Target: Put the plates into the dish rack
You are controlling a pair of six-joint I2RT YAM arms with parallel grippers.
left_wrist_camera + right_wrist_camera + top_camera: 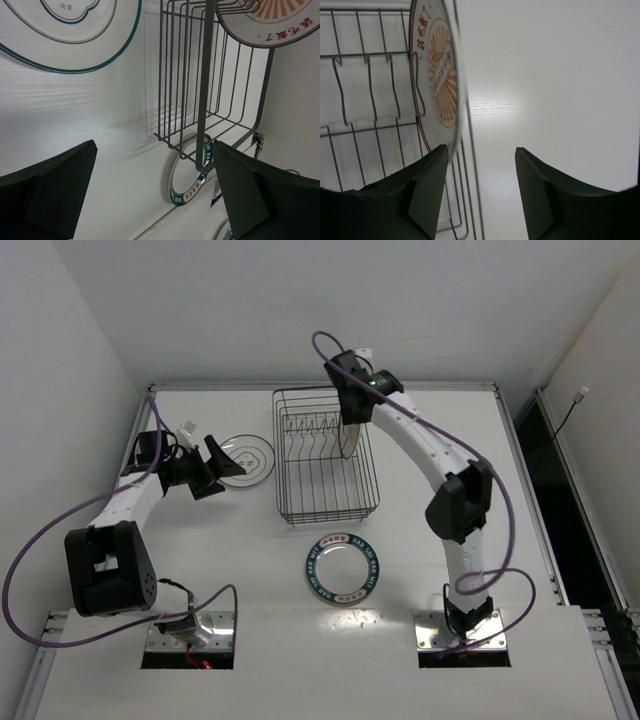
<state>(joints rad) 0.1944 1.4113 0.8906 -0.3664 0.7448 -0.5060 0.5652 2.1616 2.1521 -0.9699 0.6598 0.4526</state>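
The left gripper [226, 476] is spread wide, with nothing between its two fingers [55, 195]. Ahead of those fingers, off toward the left one, the ringed plate [245, 460] lies flat on the table [200, 570]; the fingertips are close to its rim, but whether they touch it I cannot tell. Ahead of the right finger stands the rack [325, 455], its near corner just beyond that fingertip. Through its wires, in the left wrist view, the lettered plate [187, 181] shows beside that same fingertip. From above, it lies flat on the table, apart from the rack and clear of both grippers.

The orange plate [437, 85] stands on edge inside the rack, against the side wall on the right. The right gripper [481, 149] hangs over that side with its fingers well apart and nothing held. The plate's lower rim sits just past the tip of its left finger; the right finger has only bare table ahead of it.
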